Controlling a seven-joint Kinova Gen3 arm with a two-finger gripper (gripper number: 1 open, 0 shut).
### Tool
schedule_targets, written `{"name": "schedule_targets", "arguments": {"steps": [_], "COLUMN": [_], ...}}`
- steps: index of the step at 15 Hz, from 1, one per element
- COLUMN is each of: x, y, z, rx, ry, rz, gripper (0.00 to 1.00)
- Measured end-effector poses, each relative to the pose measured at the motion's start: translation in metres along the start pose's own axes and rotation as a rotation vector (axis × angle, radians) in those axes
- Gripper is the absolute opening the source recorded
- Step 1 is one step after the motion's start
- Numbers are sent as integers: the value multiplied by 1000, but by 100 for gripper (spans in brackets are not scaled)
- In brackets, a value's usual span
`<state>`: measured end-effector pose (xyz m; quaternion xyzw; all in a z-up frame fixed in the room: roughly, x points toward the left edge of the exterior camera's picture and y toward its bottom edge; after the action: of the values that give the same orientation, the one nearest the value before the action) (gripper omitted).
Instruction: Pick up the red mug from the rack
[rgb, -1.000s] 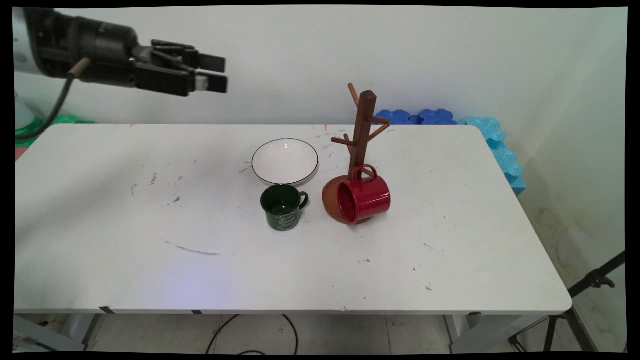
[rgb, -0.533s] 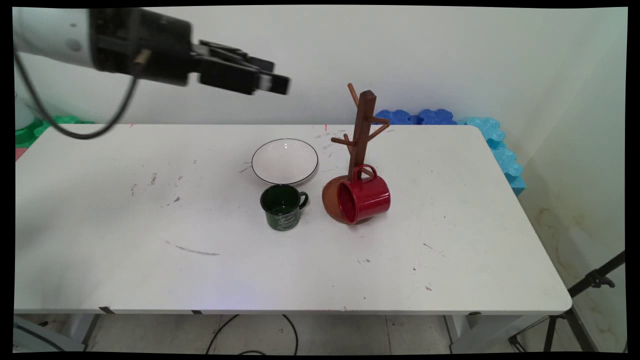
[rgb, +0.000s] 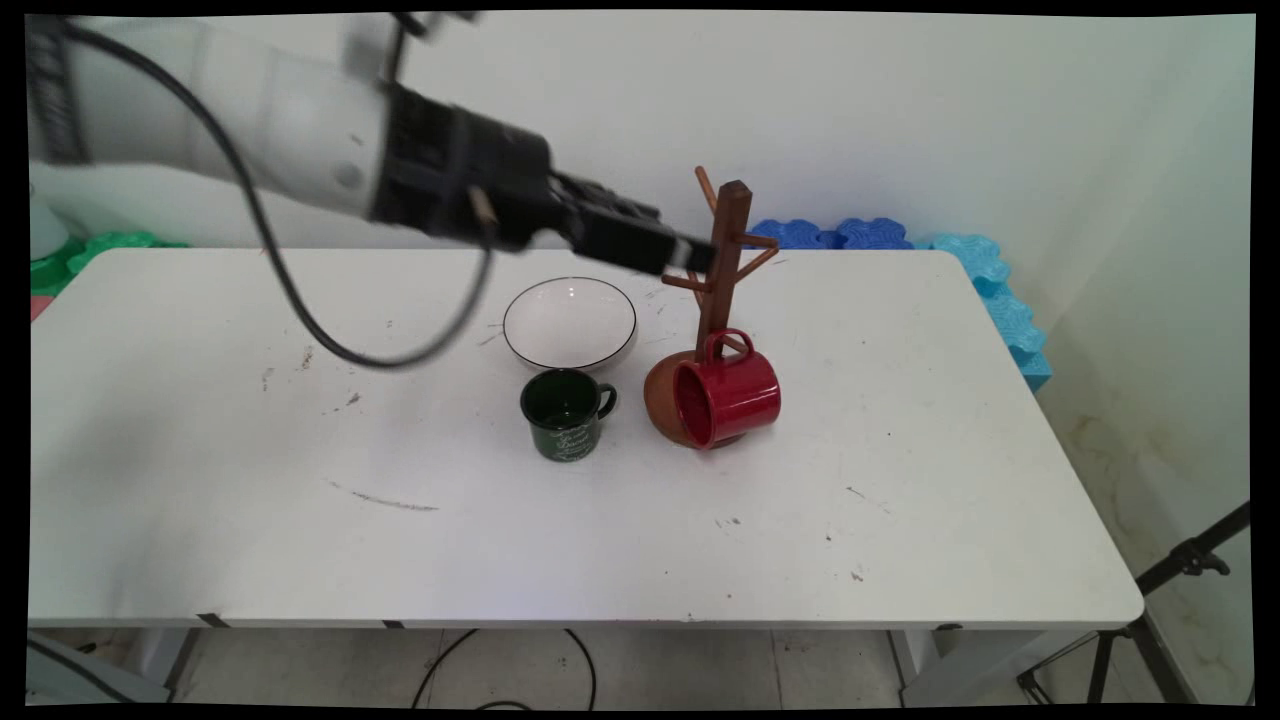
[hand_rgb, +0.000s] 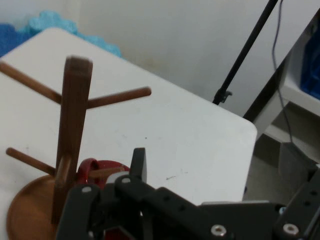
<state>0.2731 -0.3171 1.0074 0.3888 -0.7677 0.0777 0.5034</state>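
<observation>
Inventory of what you have before you:

1. Tool (rgb: 690, 258): black, at the end of the white arm that reaches in from the upper left. It hangs in the air above the table (rgb: 250, 480), its tip just beside the upper trunk of the mug tree; whether it touches the trunk you cannot tell. It is released, wide open. It carries nothing that you can see.
2. Cable (rgb: 300, 310): black, hanging from the arm in a loop over the table's left half.
3. Mug tree (rgb: 735, 215): brown wood, upright on a round base, pegs slanting up from the trunk. It stands right of the table's centre and is the thing nearest the tool.
4. Red mug (rgb: 735, 395): on its side, mouth toward the near left, handle hooked over a low peg of the mug tree, body over the base.
5. Green mug (rgb: 565, 412): upright, handle to the right, left of the mug tree's base and apart from it.
6. Bowl (rgb: 570, 322): white with a dark rim, just behind the green mug, below the arm.
7. Foam pieces (rgb: 840, 233): blue, along the table's far right edge.
</observation>
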Motion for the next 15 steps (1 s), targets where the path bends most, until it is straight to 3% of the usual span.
{"name": "schedule_targets", "arguments": {"steps": [7, 15], "x": [-42, -86], "y": [4, -6], "z": [49, 66], "rx": [41, 59], "ry": [-42, -60], "rz": [-20, 22], "gripper": [100, 100]}}
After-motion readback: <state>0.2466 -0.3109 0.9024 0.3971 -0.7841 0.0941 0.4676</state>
